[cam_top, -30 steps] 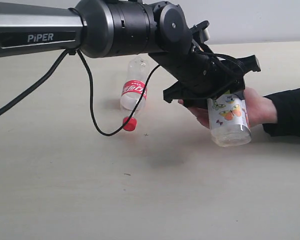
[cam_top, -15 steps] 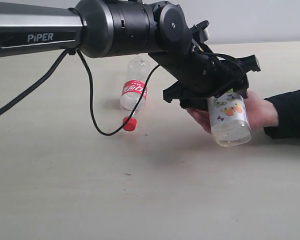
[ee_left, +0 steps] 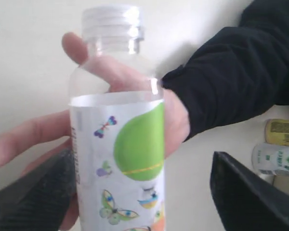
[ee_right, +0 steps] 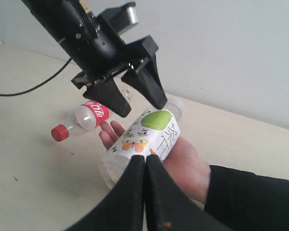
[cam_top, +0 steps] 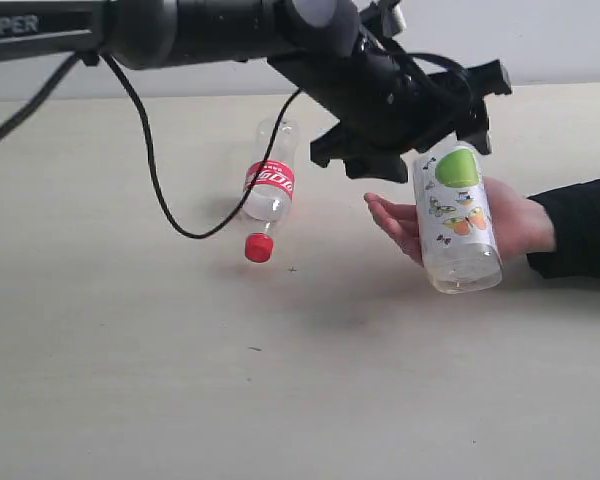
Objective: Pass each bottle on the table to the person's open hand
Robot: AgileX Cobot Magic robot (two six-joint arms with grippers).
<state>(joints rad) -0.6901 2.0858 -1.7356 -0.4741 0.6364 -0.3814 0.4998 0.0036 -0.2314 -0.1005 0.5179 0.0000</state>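
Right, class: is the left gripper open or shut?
Open: the left gripper has its fingers apart, clear of the butterfly bottle lying in the person's hand.

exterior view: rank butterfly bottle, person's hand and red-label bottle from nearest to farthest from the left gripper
1. butterfly bottle: just under the left gripper, at the right of the view.
2. person's hand: beneath that bottle, cradling it.
3. red-label bottle: lying on its side, off to the left of the gripper.

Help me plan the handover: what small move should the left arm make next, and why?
Probably raise the left gripper clear: its jaws stand open and the butterfly bottle rests in the person's hand. The red-label bottle lies on the table.
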